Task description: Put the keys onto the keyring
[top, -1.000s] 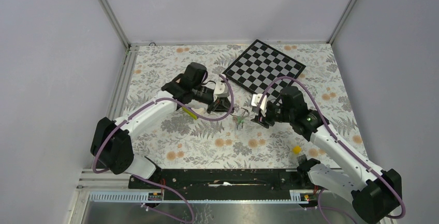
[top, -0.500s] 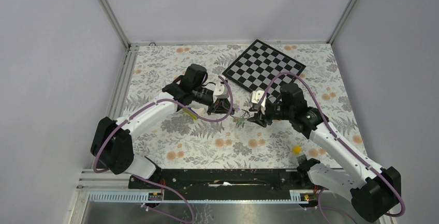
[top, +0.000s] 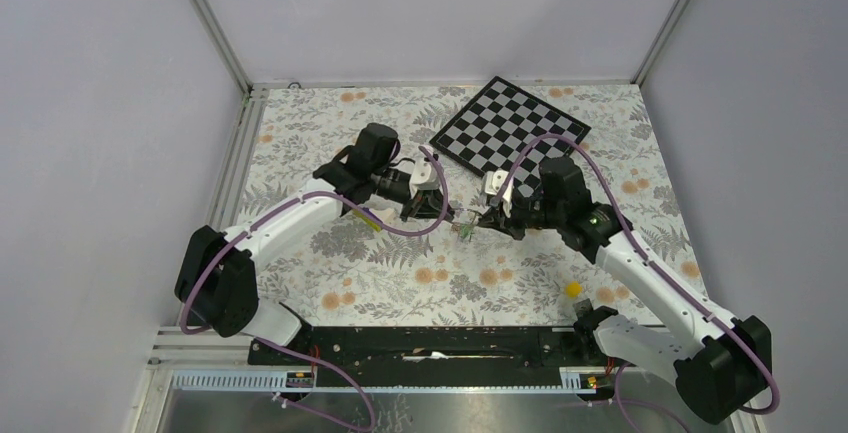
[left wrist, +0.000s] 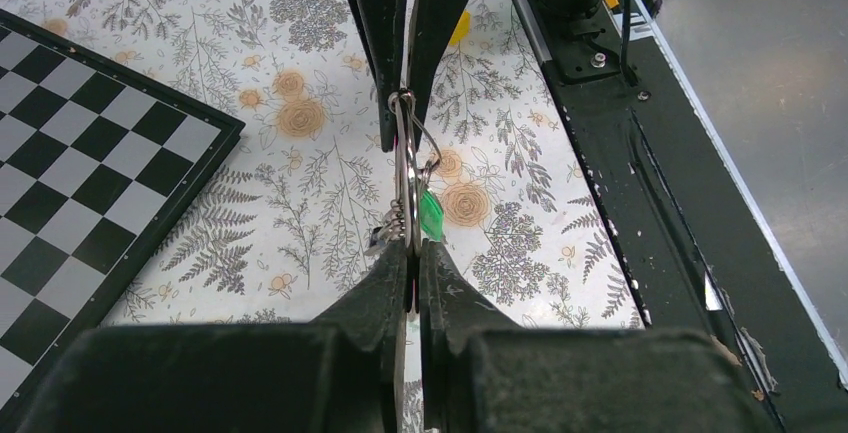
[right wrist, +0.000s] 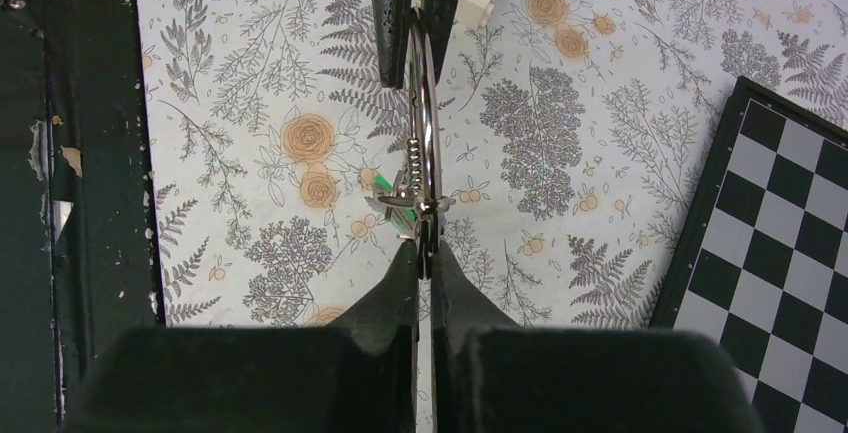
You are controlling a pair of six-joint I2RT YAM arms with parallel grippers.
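The silver keyring (top: pixel 465 223) hangs well above the table between my two grippers, edge-on in both wrist views. My left gripper (left wrist: pixel 413 249) is shut on the near edge of the keyring (left wrist: pixel 408 178). My right gripper (right wrist: pixel 424 251) is shut on the opposite edge of the keyring (right wrist: pixel 424 123). A green-headed key (left wrist: pixel 431 215) dangles from the ring, and in the right wrist view the green key (right wrist: pixel 393 199) sits beside my fingertips. A small metal part (left wrist: pixel 385 233) also hangs there. From above, the left gripper (top: pixel 447 215) and right gripper (top: pixel 484 219) face each other.
A black-and-white chessboard (top: pixel 510 136) lies tilted at the back. A small yellow cube (top: pixel 573 289) rests near the right arm's base. A yellow-white wedge block (top: pixel 365 216) lies under the left arm. The black rail (top: pixel 430 343) runs along the near edge.
My right gripper has moved left to the keyring and gone from open to shut on its edge. The left gripper has stayed shut on the ring.
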